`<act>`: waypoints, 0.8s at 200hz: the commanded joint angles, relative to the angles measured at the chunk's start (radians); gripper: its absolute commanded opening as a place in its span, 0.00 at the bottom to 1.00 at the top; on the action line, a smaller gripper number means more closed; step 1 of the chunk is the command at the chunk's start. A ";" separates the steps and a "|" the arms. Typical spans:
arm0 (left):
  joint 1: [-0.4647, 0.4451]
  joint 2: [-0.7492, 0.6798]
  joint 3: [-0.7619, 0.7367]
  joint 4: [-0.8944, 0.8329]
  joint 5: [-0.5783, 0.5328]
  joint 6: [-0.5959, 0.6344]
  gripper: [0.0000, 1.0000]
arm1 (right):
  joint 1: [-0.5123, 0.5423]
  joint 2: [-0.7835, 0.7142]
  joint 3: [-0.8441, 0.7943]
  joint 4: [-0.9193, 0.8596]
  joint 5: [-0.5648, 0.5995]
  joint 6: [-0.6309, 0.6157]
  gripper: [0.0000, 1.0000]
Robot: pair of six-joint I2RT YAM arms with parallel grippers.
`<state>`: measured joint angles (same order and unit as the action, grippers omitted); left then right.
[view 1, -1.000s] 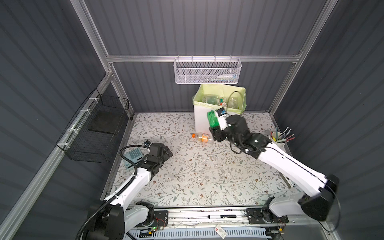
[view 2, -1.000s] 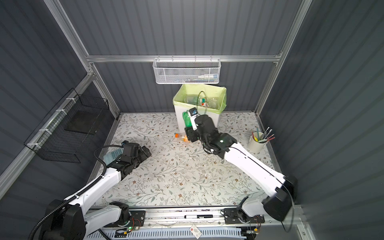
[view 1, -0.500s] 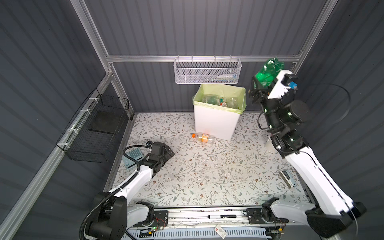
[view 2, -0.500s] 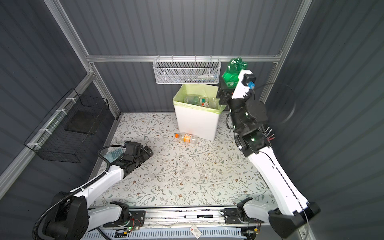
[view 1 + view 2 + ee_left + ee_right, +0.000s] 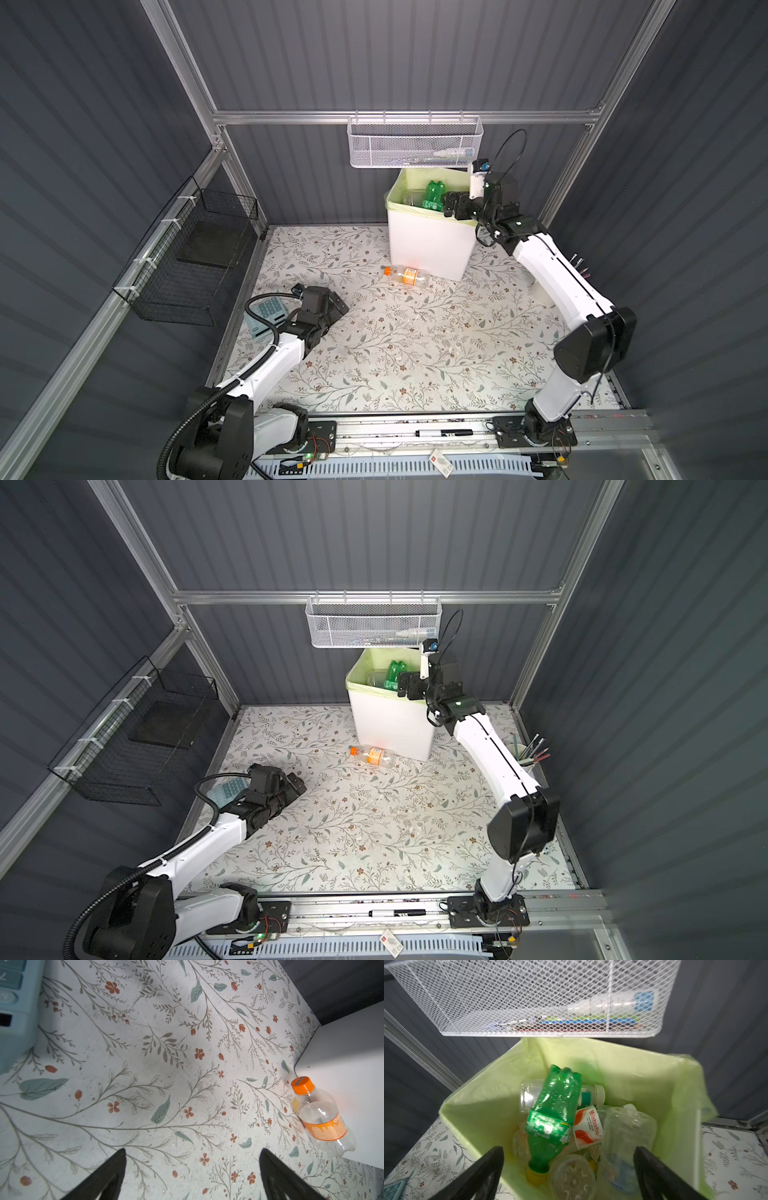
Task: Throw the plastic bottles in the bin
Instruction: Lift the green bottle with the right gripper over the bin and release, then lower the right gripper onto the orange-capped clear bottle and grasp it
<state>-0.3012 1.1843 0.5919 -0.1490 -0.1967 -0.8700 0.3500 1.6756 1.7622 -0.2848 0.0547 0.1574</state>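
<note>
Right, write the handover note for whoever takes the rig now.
Left gripper: open, empty, low over the table, well short of the loose bottle.
Right gripper: open, empty, above the bin.
Done: green bottle is in the bin, on top of the other bottles.
Left: one orange-capped bottle lies on its side on the table beside the bin, the only bottle seen on the table. Pick it up and bin it.

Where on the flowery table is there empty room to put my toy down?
The wide middle of the table is bare, between the left hand, the orange-capped bottle and the right arm. The back is crowded: the bin, full of bottles, stands there with the right hand over it.
</note>
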 commanded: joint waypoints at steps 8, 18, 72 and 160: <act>0.006 0.012 -0.008 0.018 0.026 -0.021 1.00 | -0.002 -0.122 -0.038 0.070 0.049 -0.009 0.99; 0.005 0.019 -0.005 0.019 0.030 -0.021 1.00 | 0.000 -0.143 -0.072 0.067 0.045 -0.007 0.99; 0.005 0.023 -0.015 0.021 0.035 -0.032 1.00 | 0.143 -0.257 -0.364 0.165 -0.017 -0.073 0.99; 0.005 0.001 -0.026 -0.004 0.030 -0.032 1.00 | 0.343 0.214 -0.187 -0.173 0.087 -0.366 0.99</act>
<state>-0.3012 1.2064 0.5838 -0.1337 -0.1631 -0.8951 0.6899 1.7771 1.4551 -0.2970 0.0635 -0.1028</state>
